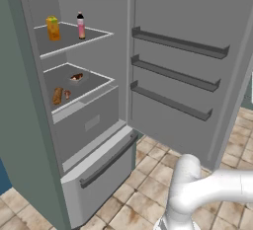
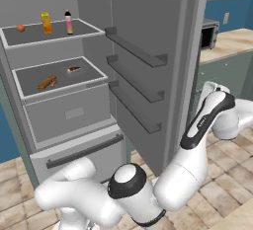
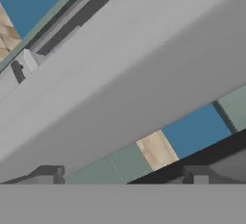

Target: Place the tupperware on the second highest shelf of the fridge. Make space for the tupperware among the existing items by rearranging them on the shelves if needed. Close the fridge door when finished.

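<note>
Fridge open — carton, pink bottle, orange on upper shelf; sausages below — gripper fingers apart, empty.

The fridge door stands wide open, leaving bare room on each shelf; carton and bottle stand between the upper shelf's middle and front edge.

A broad grey fridge door slants across, its dark handle alongside.
</note>
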You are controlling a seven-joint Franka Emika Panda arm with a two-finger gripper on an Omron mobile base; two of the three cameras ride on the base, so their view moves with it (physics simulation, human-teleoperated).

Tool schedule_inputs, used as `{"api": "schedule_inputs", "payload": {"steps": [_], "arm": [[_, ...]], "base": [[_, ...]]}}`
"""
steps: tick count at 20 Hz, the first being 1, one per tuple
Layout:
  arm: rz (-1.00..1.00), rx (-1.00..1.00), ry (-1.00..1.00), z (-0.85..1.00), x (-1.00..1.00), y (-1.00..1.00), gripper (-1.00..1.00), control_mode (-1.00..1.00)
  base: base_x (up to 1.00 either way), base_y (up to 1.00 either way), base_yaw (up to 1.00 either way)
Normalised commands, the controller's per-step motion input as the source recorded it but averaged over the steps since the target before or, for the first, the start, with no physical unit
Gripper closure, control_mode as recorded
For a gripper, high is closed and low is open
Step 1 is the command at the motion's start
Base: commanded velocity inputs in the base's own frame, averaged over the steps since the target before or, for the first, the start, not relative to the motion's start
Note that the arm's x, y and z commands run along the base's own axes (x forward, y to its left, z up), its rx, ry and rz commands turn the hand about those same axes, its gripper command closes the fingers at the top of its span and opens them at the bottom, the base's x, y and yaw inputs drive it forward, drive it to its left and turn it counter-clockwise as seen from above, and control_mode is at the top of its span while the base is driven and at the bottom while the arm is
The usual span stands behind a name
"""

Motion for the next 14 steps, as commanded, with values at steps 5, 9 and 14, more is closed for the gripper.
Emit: {"api": "schedule_inputs", "payload": {"steps": [5, 9, 14], "arm": [[0.32, -0.01, 0.00, -0.07, 0.00, 0.76, -1.00, -1.00], [0.37, -0.06, -0.01, -0.09, 0.00, 1.00, -1.00, -1.00], [0.37, -0.10, -0.10, -0.13, -0.03, 1.00, -1.00, -1.00]], "base": [[0.00, 0.00, 0.00], [0.00, 0.00, 0.00], [0.00, 0.00, 0.00]]}}
